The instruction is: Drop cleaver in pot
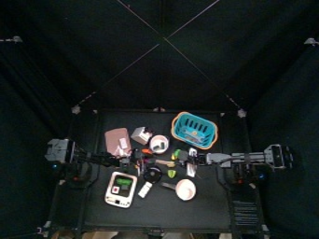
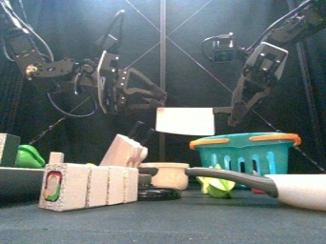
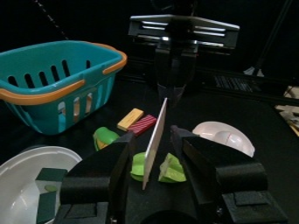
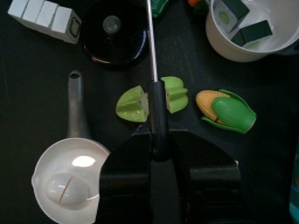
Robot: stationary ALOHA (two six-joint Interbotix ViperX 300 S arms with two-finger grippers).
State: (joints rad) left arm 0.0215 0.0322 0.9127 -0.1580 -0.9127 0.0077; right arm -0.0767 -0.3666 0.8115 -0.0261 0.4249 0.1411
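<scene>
The right gripper [image 4: 153, 131] hung over the desk [image 1: 93, 210], clenched on the cleaver [image 2: 185, 121]; the left gripper [image 3: 149, 162] stood released, its jaws flanking the blade.

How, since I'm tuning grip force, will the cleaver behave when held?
The cleaver is likely stiff: its thin blade looks straight, edge-on in both wrist views. Probably light, held by the right end effector alone. Flat, so it shouldn't roll.

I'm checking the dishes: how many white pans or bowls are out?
2: a white pan near the green star fruit, a white bowl holding green pieces. More may be hidden.
</scene>
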